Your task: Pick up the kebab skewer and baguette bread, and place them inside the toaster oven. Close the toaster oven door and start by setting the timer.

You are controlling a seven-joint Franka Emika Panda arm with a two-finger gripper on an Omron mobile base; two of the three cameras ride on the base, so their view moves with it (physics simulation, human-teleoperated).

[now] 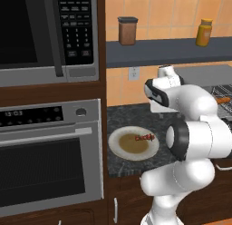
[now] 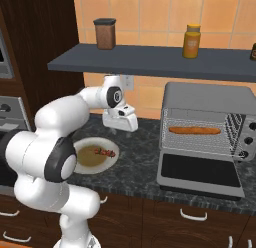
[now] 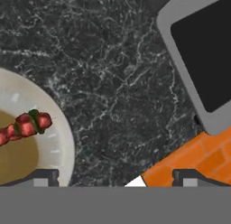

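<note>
— On the wire rack of the grey metal toaster oven lies the long orange-brown baguette bread — done?

— Half. The two-finger gripper, jaws spread empty (door down, ready), hovers near the red-chunked kebab skewer on its white plate.

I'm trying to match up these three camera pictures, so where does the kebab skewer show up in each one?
Left base view: the kebab skewer lies on the right part of the plate, left of the arm.
Right base view: it lies on the plate, lower left of centre, under the open gripper.
Hand view: its tip lies on the plate at the left edge.
Shared landmark: the white plate with the brown centre, on the dark counter.
</note>
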